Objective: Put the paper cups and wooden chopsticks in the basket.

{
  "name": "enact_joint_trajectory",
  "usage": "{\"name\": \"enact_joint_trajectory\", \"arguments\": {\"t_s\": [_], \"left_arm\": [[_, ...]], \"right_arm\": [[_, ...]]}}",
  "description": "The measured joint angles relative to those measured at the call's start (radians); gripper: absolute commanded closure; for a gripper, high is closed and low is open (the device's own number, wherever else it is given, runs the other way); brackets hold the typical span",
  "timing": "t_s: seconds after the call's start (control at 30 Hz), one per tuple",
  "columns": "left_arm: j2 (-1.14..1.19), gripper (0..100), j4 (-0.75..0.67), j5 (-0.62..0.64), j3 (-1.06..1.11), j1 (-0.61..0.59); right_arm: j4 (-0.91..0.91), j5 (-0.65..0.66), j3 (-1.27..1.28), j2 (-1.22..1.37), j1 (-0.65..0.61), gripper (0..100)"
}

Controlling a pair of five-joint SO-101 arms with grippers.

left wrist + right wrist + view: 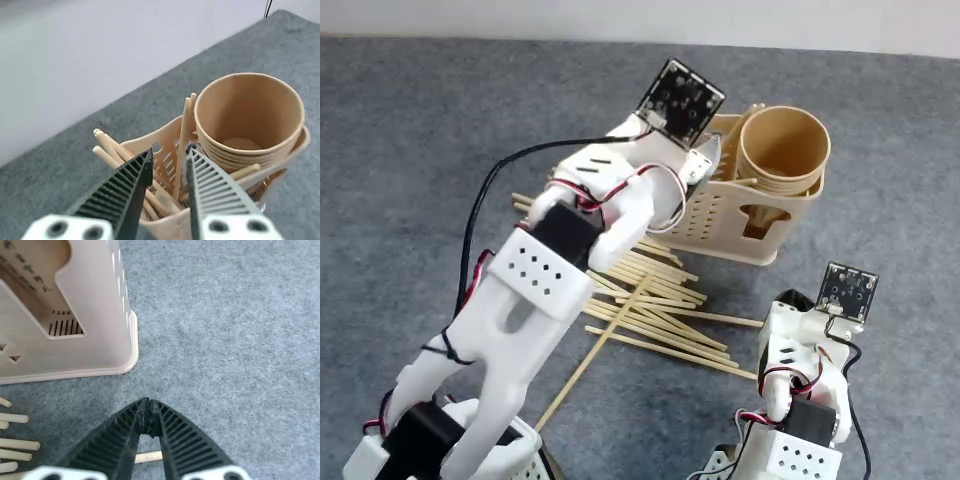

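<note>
A beige slotted basket (745, 222) stands at the back of the grey mat. It holds a stack of paper cups (785, 150) and several upright wooden chopsticks (182, 141). My left gripper (169, 159) hovers open just above the basket's chopstick side (165, 150), beside the cups (248, 117), with nothing between its fingers. A loose pile of chopsticks (655, 305) lies on the mat in front of the basket. My right gripper (148, 416) is shut and empty, low over the mat near the basket's corner (125, 347), above the tip of one chopstick (148, 456).
The left arm (570, 250) stretches over the chopstick pile. The right arm (810, 365) sits at the front right. One long chopstick (588, 360) lies at an angle towards the front. Bare grey mat extends to the right of the basket (235, 330).
</note>
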Motion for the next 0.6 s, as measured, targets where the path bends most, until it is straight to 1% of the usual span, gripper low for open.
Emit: {"name": "enact_joint_trajectory", "arguments": {"t_s": [0.2,0.47,0.6], "left_arm": [[0.000,87,0.239,0.000,-0.141,-0.003],[0.000,87,0.557,-0.003,-0.253,0.000],[0.000,87,0.698,-0.089,-0.281,-0.003]], "right_arm": [[0.000,0.000,0.000,0.000,0.000,98.5],[0.000,0.000,0.000,0.000,0.000,98.5],[0.000,0.000,0.000,0.000,0.000,98.5]]}}
